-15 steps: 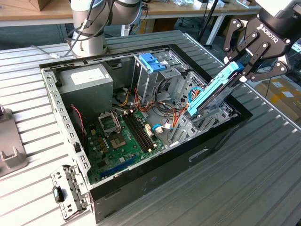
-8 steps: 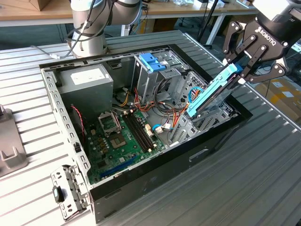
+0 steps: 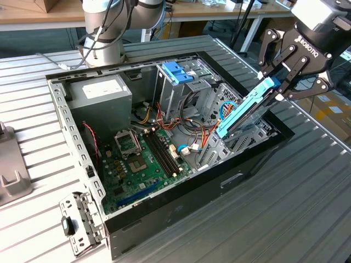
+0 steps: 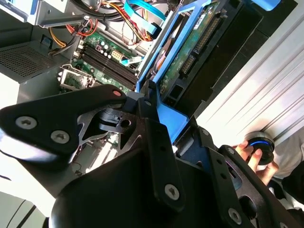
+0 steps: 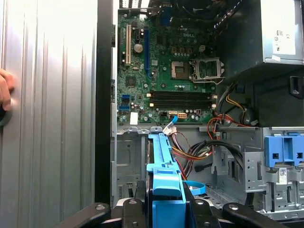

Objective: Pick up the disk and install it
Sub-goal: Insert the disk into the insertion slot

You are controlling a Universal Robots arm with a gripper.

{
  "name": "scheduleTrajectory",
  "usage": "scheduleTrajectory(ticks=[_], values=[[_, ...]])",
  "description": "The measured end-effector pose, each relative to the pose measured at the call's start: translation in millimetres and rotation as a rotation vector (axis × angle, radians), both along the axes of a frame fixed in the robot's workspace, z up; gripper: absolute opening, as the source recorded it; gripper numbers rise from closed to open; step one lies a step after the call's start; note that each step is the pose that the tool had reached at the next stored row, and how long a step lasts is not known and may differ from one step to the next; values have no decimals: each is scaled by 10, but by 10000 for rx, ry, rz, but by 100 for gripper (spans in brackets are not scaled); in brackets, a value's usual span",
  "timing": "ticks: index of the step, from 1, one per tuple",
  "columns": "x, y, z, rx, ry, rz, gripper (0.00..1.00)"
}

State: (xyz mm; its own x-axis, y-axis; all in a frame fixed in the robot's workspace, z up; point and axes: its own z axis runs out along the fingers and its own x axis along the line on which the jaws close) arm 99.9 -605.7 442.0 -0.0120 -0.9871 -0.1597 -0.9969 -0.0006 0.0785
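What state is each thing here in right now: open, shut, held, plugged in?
Gripper: shut on the disk.
Disk: held tilted, lower end inside the computer case.
Computer case: lying flat, side panel off.
Processor socket: empty.
Blue latch piece: lying flat on the drive cage.

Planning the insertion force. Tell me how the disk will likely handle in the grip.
The disk looks stiff: it juts tilted from the hand without sagging. Held by one end, it may pivot if nudged. Its exposed circuit board suggests it is fragile against the case.
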Motion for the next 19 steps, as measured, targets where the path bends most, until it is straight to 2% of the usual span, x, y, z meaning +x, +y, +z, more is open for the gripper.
scheduleTrajectory(ticks=[19], values=[[0, 0, -140, 0, 0, 0, 37]])
